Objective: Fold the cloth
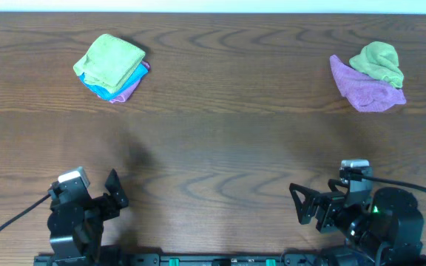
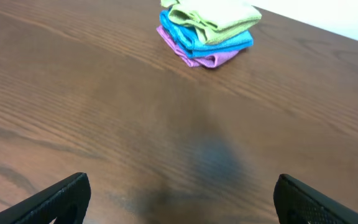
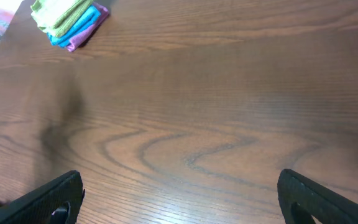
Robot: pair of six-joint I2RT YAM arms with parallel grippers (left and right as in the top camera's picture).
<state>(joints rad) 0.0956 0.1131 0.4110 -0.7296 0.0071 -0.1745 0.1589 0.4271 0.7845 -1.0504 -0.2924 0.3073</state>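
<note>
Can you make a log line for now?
left end effector open | right end effector open | folded stack far left | crumpled pile far right

A dark brown wooden table (image 1: pixel 220 148) with wavy grain fills the view; a white strip (image 1: pixel 213 6) runs beyond its far edge.

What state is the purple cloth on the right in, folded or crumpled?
Crumpled, not folded. The purple cloth lies in a loose, uneven heap, with a bunched green cloth partly on top.
</note>
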